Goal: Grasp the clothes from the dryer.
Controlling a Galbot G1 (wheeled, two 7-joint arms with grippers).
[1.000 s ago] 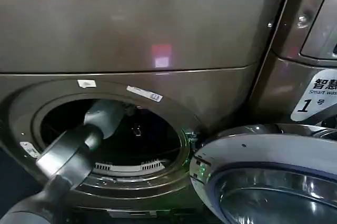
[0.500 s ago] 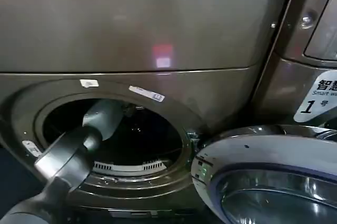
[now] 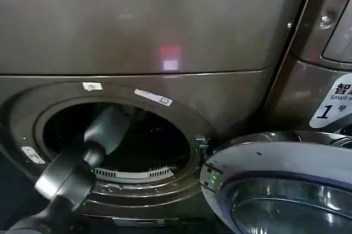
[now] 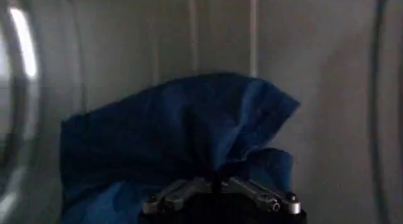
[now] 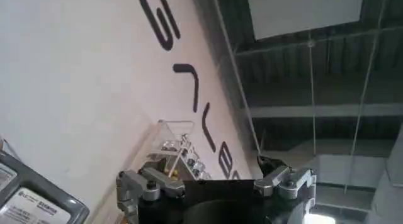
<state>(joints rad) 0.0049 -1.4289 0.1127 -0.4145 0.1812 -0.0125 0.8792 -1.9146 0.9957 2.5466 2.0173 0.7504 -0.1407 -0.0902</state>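
Bronze dryer (image 3: 165, 30), porthole door open at 4 o'clock; crumpled blue clothes (image 4: 170, 137) bunched inside steel drum (image 4: 327, 87).

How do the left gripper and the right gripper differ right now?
The left gripper is inside the dryer drum, its fingers closed on blue cloth; the right gripper is outside, aimed up at a wall and ceiling. The left holds the cloth; the right is open and holds nothing. Both have silver metal fingers on a black base.

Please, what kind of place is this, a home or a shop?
Probably a self-service laundry rather than a home: the open dryer stands beside a second like machine bearing a numbered sticker, and the left gripper grips blue cloth inside the drum.
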